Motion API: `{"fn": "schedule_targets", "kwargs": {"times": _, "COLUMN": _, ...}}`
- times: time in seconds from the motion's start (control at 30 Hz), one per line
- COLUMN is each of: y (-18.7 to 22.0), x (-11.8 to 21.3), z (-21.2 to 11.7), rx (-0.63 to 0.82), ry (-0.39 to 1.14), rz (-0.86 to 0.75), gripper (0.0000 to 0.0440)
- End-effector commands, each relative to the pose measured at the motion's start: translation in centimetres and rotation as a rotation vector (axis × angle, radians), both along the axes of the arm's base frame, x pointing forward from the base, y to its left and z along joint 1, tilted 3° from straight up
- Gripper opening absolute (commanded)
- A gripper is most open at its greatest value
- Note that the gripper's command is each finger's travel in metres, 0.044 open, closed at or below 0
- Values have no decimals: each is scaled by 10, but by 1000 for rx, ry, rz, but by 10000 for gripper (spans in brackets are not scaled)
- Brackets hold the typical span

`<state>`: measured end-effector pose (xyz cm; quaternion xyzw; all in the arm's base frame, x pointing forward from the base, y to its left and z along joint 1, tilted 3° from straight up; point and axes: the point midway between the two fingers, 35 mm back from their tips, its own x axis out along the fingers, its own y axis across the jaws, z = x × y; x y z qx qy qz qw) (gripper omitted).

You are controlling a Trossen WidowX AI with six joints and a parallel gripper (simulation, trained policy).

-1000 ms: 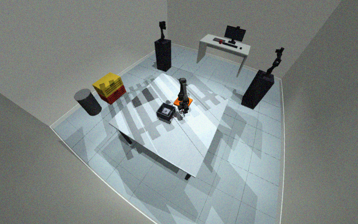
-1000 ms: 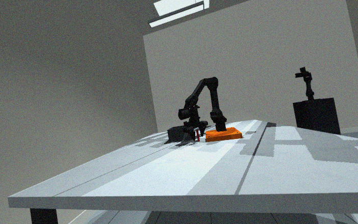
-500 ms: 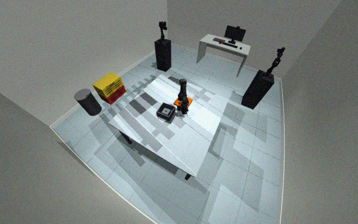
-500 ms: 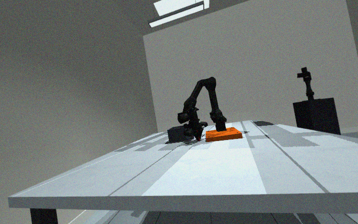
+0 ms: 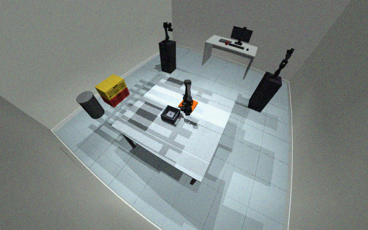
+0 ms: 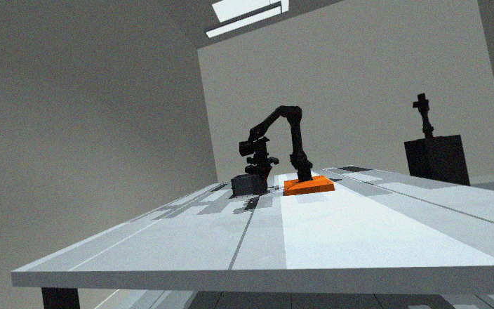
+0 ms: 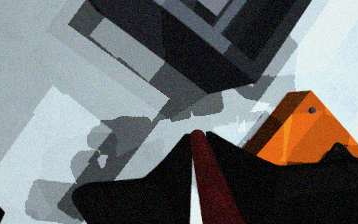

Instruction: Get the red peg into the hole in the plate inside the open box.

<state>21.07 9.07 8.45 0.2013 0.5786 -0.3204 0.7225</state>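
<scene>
My gripper point(image 6: 264, 179) point(image 7: 198, 137) is shut on the red peg point(image 7: 215, 185). In the wrist view the dark red peg runs between the two black fingers, its far end level with their tips. In the exterior view only faint red shows between the dark fingers, which appear raised off the table, beside the box. The open dark box point(image 5: 169, 118) point(image 6: 245, 186) point(image 7: 180, 55) stands on the table; the held peg is outside it. The light plate point(image 5: 168, 113) lies at the bottom of the box, with a dark spot near its middle. The peg is hidden in the top view.
The arm's orange base point(image 5: 194, 105) point(image 6: 310, 187) point(image 7: 302, 132) sits on the table point(image 5: 196, 154) point(image 6: 260, 246), close to the box. Broken shadows fall across the table top. Crates, a grey cylinder, a desk and two pedestals with arms stand away from the table.
</scene>
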Motion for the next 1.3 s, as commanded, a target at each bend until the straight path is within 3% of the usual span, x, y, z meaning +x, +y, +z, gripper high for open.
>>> {"fn": "schedule_targets", "kwargs": {"times": 0.0, "y": -8, "x": 11, "z": 22, "rx": -9, "ry": -48, "rz": -23, "gripper": 0}}
{"fn": "schedule_targets", "kwargs": {"times": 0.53, "y": -67, "x": 51, "z": 54, "rx": -58, "ry": -156, "rz": -202, "gripper": 0}}
{"fn": "schedule_targets", "kwargs": {"times": 1.27, "y": -138, "x": 96, "z": 22, "rx": -52, "ry": -133, "rz": -188, "gripper": 1}}
